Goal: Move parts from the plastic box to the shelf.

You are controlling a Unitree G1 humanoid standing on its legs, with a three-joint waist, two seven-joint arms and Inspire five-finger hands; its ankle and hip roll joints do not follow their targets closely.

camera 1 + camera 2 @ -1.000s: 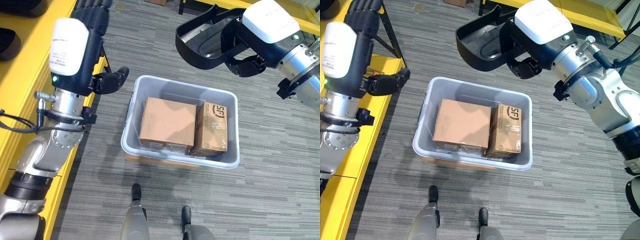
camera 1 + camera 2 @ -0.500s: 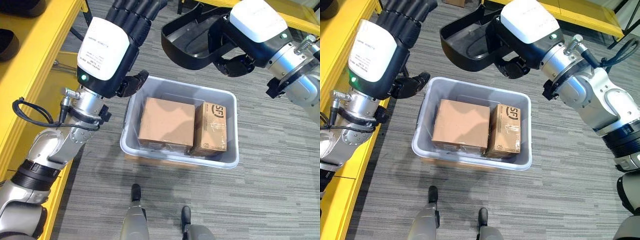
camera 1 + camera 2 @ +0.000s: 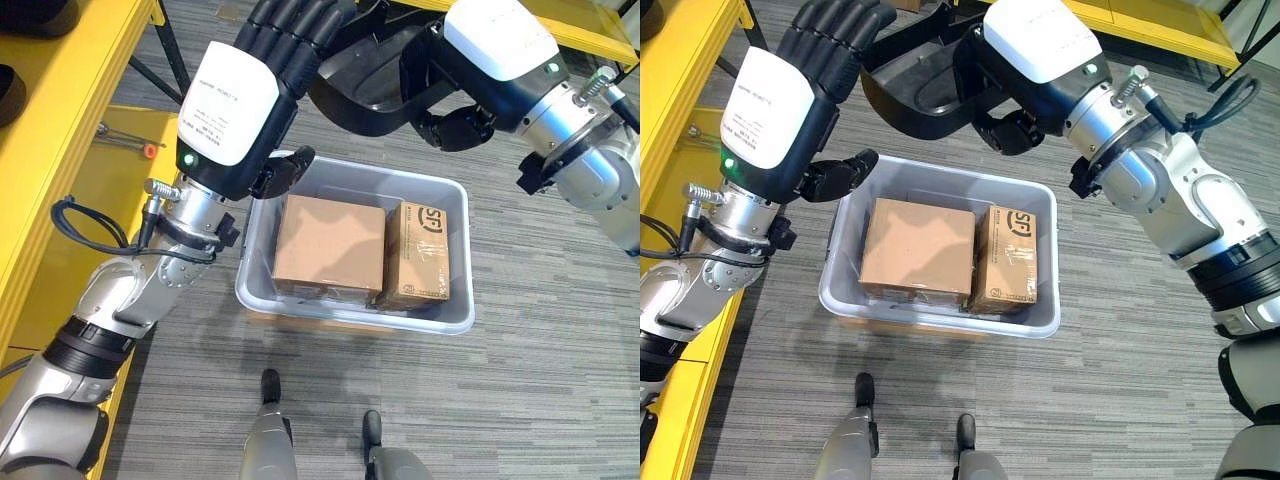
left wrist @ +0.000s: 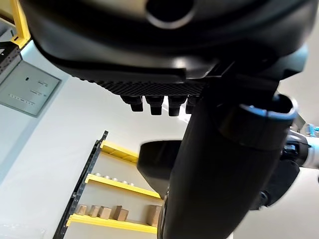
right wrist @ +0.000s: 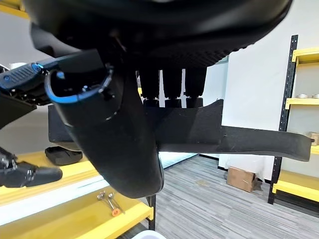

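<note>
Right hand point(image 3: 1025, 125) fingers curl round black part point(image 3: 915, 95) lifted at 12 o'clock above plastic box point(image 3: 940, 320) for shelving, left hand point(image 3: 805, 85) fingers straight, empty.

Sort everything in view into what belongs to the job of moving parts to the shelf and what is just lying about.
Job:
black part, held in the right hand
left hand, open
grey plastic box
yellow shelf

Lying about:
large cardboard box and smaller printed one inside the grey box
small tool on the shelf

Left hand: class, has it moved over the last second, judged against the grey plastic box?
Yes. The left hand has swung from beside the yellow shelf towards the plastic box.
</note>
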